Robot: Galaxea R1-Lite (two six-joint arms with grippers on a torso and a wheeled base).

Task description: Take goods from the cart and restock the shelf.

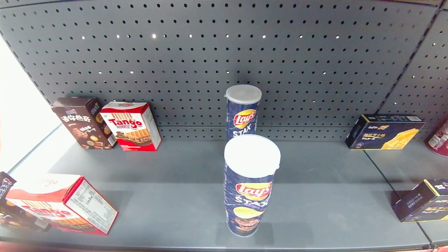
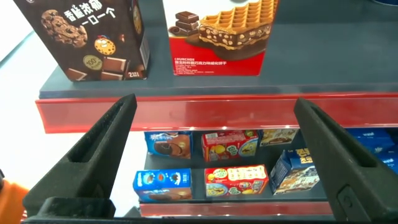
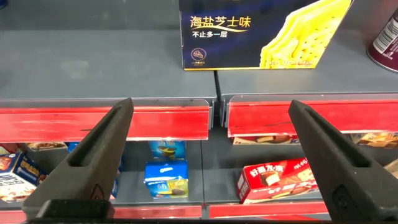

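Our left hand [image 2: 214, 102] hung with fingers apart and nothing between them, facing the red rail [image 2: 74, 115] of the shelf [image 1: 315, 196]. Our right hand [image 3: 211, 104] stood likewise, apart and empty, before that rail. Just behind the rail stood a wafer box [image 2: 217, 37] and a cracker box [image 3: 261, 34]. The front can [image 1: 249, 189] stood upright a little behind it, the rear can [image 1: 242, 112] well behind. We judged that a hand lifting past the rail could clip it or topple the tall front can. Both boxes' tops were cut off, and the goods below the rail were partly hidden.
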